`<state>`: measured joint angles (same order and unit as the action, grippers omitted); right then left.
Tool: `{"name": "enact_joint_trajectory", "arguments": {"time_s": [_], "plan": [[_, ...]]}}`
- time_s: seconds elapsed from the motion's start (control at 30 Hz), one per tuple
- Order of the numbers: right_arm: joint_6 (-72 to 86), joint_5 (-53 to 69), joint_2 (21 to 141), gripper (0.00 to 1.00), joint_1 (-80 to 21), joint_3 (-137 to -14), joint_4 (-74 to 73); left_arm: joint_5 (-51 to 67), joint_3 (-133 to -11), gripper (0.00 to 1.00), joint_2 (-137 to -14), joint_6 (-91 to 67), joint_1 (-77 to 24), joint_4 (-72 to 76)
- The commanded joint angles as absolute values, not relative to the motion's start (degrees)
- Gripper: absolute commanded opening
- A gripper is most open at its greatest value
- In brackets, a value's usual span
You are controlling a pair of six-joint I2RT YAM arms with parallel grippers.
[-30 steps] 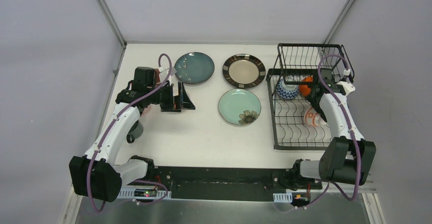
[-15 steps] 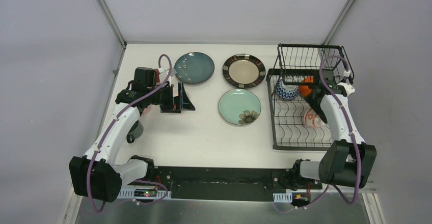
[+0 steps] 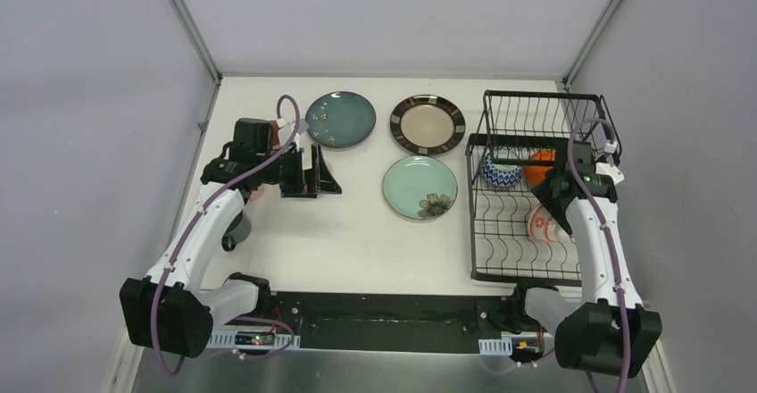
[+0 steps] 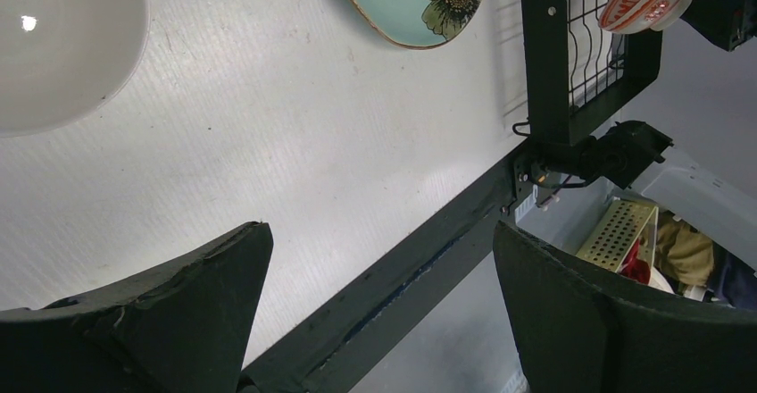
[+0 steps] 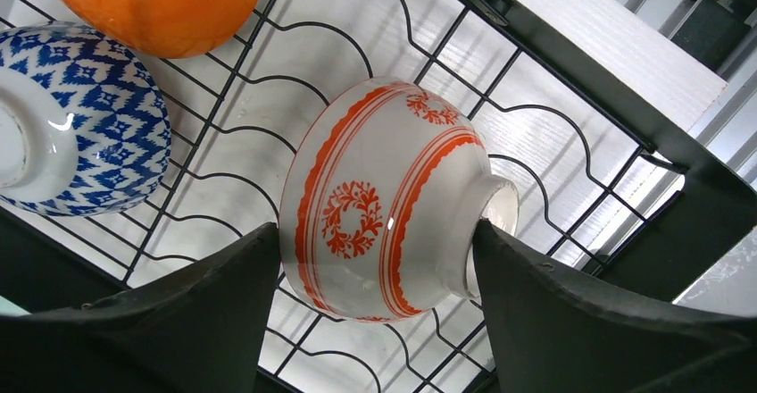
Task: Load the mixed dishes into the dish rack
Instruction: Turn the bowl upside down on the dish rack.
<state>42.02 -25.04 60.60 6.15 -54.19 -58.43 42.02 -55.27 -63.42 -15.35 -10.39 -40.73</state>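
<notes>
Right gripper [image 5: 375, 229] straddles a red-patterned bowl [image 5: 384, 170] lying on its side in the dish rack [image 3: 470, 232] lower tray, fingers at rim and foot; whether it grips cannot be told. Well left of the rack, the left gripper [image 4: 379, 232] hangs spread wide over the table [image 4: 268, 143].

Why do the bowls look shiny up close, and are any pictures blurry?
Right wrist view: a white glint on the blue-patterned bowl, the red-patterned bowl sharp, and the right end effector has dark, fuzzy fingers. Left wrist view: one bright spot on a pale round dish. Top external view: even light, nothing blurry.
</notes>
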Motion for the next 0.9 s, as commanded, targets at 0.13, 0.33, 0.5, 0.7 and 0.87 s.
{"name": "enact_joint_trajectory", "arguments": {"time_s": [0.13,0.33,0.5,0.7,0.87], "plan": [[37.81,-18.5,50.86,0.82,6.33,-51.36,-36.33,43.56,-56.83,0.99,-61.93,-14.33,-10.02,-39.06],[39.53,-13.76,47.78,0.95,6.33,-45.93,-29.33,42.95,-56.69,0.99,-61.76,-14.25,-10.02,-39.09],[39.45,-15.79,47.45,0.99,6.33,-46.05,-31.22,42.98,-56.86,0.99,-62.3,-14.24,-10.02,-39.11],[38.99,-16.12,46.13,1.0,6.42,-45.99,-33.25,42.97,-56.87,0.99,-62.69,-14.17,-10.02,-39.06],[35.84,-15.27,43.67,0.96,6.42,-46.53,-34.19,43.27,-56.95,0.99,-63.09,-14.21,-10.02,-39.1]]}}
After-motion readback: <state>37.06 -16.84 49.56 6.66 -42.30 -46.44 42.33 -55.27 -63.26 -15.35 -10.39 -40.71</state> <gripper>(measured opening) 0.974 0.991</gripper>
